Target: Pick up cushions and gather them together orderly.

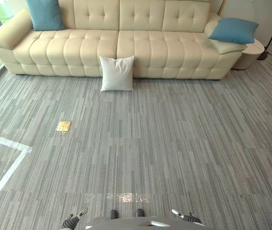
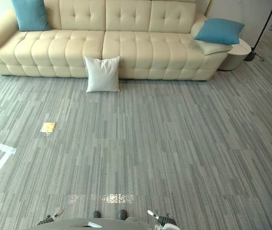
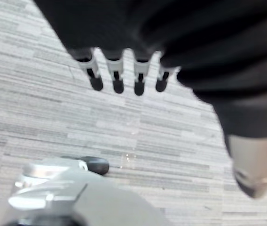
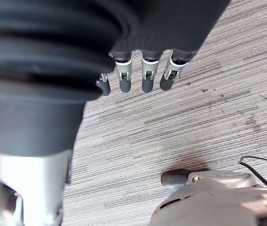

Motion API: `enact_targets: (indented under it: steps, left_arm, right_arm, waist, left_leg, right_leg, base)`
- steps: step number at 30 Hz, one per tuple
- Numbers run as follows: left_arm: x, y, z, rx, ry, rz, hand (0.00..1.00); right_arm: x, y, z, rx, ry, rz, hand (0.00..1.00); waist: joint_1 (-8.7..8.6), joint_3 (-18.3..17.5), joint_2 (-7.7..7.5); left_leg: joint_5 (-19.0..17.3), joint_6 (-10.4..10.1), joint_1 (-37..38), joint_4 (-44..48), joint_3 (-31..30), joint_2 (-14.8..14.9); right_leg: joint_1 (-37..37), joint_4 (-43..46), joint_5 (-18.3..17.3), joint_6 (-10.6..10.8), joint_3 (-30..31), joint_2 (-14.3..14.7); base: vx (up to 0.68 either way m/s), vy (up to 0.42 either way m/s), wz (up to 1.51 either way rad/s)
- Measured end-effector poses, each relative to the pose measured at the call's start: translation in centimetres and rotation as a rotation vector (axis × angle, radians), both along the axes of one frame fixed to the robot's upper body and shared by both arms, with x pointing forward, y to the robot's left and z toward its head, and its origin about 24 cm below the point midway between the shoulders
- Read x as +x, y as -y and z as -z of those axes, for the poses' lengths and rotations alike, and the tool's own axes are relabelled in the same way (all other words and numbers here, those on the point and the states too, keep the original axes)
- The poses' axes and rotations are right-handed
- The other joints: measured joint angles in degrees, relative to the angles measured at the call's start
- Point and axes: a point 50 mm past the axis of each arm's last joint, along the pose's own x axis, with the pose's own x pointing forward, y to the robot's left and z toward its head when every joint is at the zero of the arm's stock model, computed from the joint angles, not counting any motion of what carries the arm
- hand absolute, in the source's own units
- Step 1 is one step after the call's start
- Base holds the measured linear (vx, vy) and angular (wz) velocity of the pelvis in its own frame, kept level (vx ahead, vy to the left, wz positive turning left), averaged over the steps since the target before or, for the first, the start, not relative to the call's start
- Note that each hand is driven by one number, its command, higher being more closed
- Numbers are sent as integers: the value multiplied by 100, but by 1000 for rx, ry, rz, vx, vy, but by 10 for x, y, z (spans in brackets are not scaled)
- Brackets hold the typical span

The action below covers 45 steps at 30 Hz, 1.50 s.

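A white cushion point(image 1: 117, 73) stands upright on the floor, leaning against the front of the cream sofa point(image 1: 78, 48). One blue cushion point(image 1: 45, 14) rests against the sofa's back at its left end. Another blue cushion point(image 1: 233, 30) lies on the right armrest. My left hand point(image 1: 74, 220) hangs low at the view's bottom edge, far from all cushions; its fingers point(image 3: 117, 77) are straight over bare carpet. My right hand point(image 1: 186, 217) hangs likewise, fingers point(image 4: 145, 75) straight and holding nothing.
Grey striped carpet stretches between me and the sofa. A small yellow square point(image 1: 63, 126) lies on the floor at the left. White tape lines point(image 1: 7, 165) mark the floor at the far left. A round white side table point(image 1: 252, 51) and a lamp stand point(image 1: 269, 43) flank the sofa's right end.
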Motion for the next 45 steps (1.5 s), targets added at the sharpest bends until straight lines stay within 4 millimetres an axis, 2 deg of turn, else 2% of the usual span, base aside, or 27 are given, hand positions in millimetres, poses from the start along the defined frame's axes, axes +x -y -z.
enact_targets:
  steps: [2,3,6,8,10,12,14,16,19,20,21,22,23,24,27,29,31,32,33,34,36,37,39,41,42,43,45]
  left_arm:
    - [7,-1,-2,-2,40,-55,0]
    - [7,-1,-3,-4,47,-70,0]
    - [11,4,-3,-21,74,-91,0]
    - [13,5,-3,-28,82,-101,0]
    - [12,10,-2,-37,79,-115,0]
    - [8,9,-2,-34,70,-125,0]
    - [14,2,-4,-9,88,-115,0]
    - [19,0,-5,-1,101,-110,0]
    - [17,-3,-5,5,87,-99,0]
    - [18,-4,-5,8,84,-83,0]
    - [16,-4,-5,9,73,-84,0]
    - [16,-4,-5,8,70,-84,0]
    - [16,-2,-4,1,68,-83,0]
    - [17,0,-4,-4,73,-82,0]
    - [38,7,-7,-22,126,-74,0]
    - [45,18,-7,-49,141,-71,0]
    - [50,26,-7,-69,151,-60,0]
    - [53,28,-7,-71,156,-47,0]
    - [51,30,-6,-74,148,-46,0]
    - [47,34,-3,-90,124,-48,0]
    - [51,41,-3,-104,130,-36,0]
    - [50,47,-3,-121,130,-52,0]
    - [50,44,-3,-118,137,-89,0]
    - [47,40,-4,-118,150,-158,0]
    - [47,40,-4,-118,152,-165,0]
    - [47,37,-5,-110,166,-177,0]
    - [50,32,-8,-104,196,-209,0]
  right_arm:
    - [6,1,-2,-8,22,-13,0]
    - [6,1,-2,-7,22,-13,0]
    - [12,2,-5,-17,46,-16,0]
    - [18,4,-7,-25,66,-20,0]
    - [26,5,-10,-41,82,-16,0]
    - [29,1,-9,-28,83,-11,0]
    - [32,-15,-5,24,79,-3,0]
    - [32,-22,-4,44,77,3,0]
    - [28,-21,-2,52,67,33,0]
    - [29,-20,-3,51,75,39,0]
    - [30,-18,-4,46,83,40,0]
    - [31,-18,-5,47,89,42,0]
    - [37,-14,-9,32,125,42,0]
    - [40,-13,-11,23,149,43,0]
    - [46,-13,-16,26,210,71,0]
    - [48,-12,-17,26,225,82,0]
    - [50,-12,-18,30,233,88,0]
    - [50,-13,-18,32,230,88,0]
    - [50,-12,-18,29,230,84,0]
    - [55,-6,-21,12,240,74,0]
    - [58,-3,-22,5,250,77,0]
    - [59,-2,-23,3,251,68,0]
    - [60,-3,-23,5,251,51,0]
    - [58,-5,-23,8,247,25,0]
    - [59,-5,-23,7,249,20,0]
    - [59,-6,-23,9,248,9,0]
    - [55,-9,-21,18,233,11,0]
  waist:
    - [49,92,-14]
    - [71,105,10]
    - [193,121,27]
    - [263,129,51]
    - [301,115,187]
    - [354,90,206]
    - [353,-11,-16]
    - [422,-92,-139]
    - [337,-158,-195]
    - [327,-151,-204]
    - [269,-122,-194]
    - [246,-115,-177]
    - [186,-44,-26]
    - [122,-57,14]
    - [3,-35,62]
    - [-34,-17,112]
    - [-121,-9,131]
    - [-134,-2,118]
    - [-141,3,142]
    - [-104,-10,292]
    - [-116,23,351]
    - [-120,-11,454]
    - [-130,-7,494]
    - [-87,16,568]
    - [-77,35,586]
    - [-30,60,643]
    - [134,108,501]
  left_leg:
    - [-267,259,-632,1435,489,405]
    - [-411,240,-914,1946,609,659]
    - [-427,159,-1452,1770,718,939]
    - [-197,106,-1610,1032,706,902]
    - [403,-83,-1658,-345,655,920]
    - [1035,14,-1609,-227,752,841]
    - [440,508,-1850,366,893,520]
    - [62,761,-1898,744,1041,324]
    - [-443,923,-1488,866,1057,67]
    - [-615,941,-1208,817,1034,15]
    - [-746,945,-700,622,1017,-44]
    - [-768,946,-537,536,1016,-49]
    - [-789,946,94,152,993,-39]
    - [-773,918,450,-125,922,-22]
    - [-811,808,1119,-621,676,109]
    - [-811,789,1383,-838,618,203]
    - [-830,672,1747,-1138,503,334]
    - [-899,500,2046,-1291,376,396]
    - [-926,425,2167,-1320,339,446]
    - [-726,34,2315,-1306,336,634]
    - [-357,-182,2387,-1316,299,653]
    - [38,-372,2422,-1177,293,742]
    - [295,-483,2260,-544,237,871]
    - [1210,-518,1268,2059,-5,1223]
    - [1103,-527,1026,2624,5,1323]
    - [604,-413,429,3773,148,1519]
    - [27,-176,-337,4148,487,1555]
  right_leg:
    - [-15,275,-225,-47,5,-10]
    - [25,385,-346,-29,17,-45]
    - [115,509,-564,151,179,-303]
    - [121,500,-679,304,317,-488]
    - [262,381,-882,634,517,-695]
    - [386,220,-978,732,691,-839]
    - [461,426,-954,755,1018,-1059]
    - [298,1034,-969,778,1050,-1222]
    - [-173,2744,-539,1318,1257,-1375]
    - [-623,4003,-144,1539,1340,-1299]
    - [-1087,5314,-87,1359,1208,-1244]
    - [-1206,5599,-139,1229,1107,-1228]
    - [-1606,6184,-360,863,721,-1124]
    - [-1856,6189,-496,750,431,-1054]
    - [-2609,4795,-808,542,-383,-1004]
    - [-2720,3767,-726,499,-631,-927]
    - [-2734,2293,-269,448,-817,-858]
    - [-2702,1456,326,356,-820,-812]
    - [-2627,1469,834,179,-805,-773]
    - [-2652,1916,900,-61,-860,-730]
    - [-2715,2341,497,-114,-881,-764]
    - [-2617,2462,209,-221,-933,-650]
    - [-2376,2326,57,-230,-927,-476]
    - [-1676,1737,-77,-292,-688,-23]
    - [-1530,1637,-103,-313,-612,80]
    - [-1119,1410,-223,-437,-407,289]
    - [-483,1026,-332,-421,-83,364]
  base:
    - [-15,16,-1]
    - [57,62,-1]
    - [183,170,-10]
    - [230,239,-30]
    - [412,426,-39]
    - [423,416,-36]
    - [538,374,-9]
    - [605,311,8]
    - [554,268,12]
    - [429,117,-4]
    - [511,126,-7]
    - [404,56,-10]
    - [404,30,1]
    - [402,19,14]
    - [410,-54,46]
    - [459,-125,46]
    - [585,-206,70]
    - [607,-244,52]
    - [756,-304,42]
    - [613,-263,13]
    - [636,-310,-1]
    - [560,-295,-19]
    - [503,-251,-34]
    - [425,-159,-67]
    - [353,-61,-89]
    - [340,-45,-87]
    - [328,-17,-80]
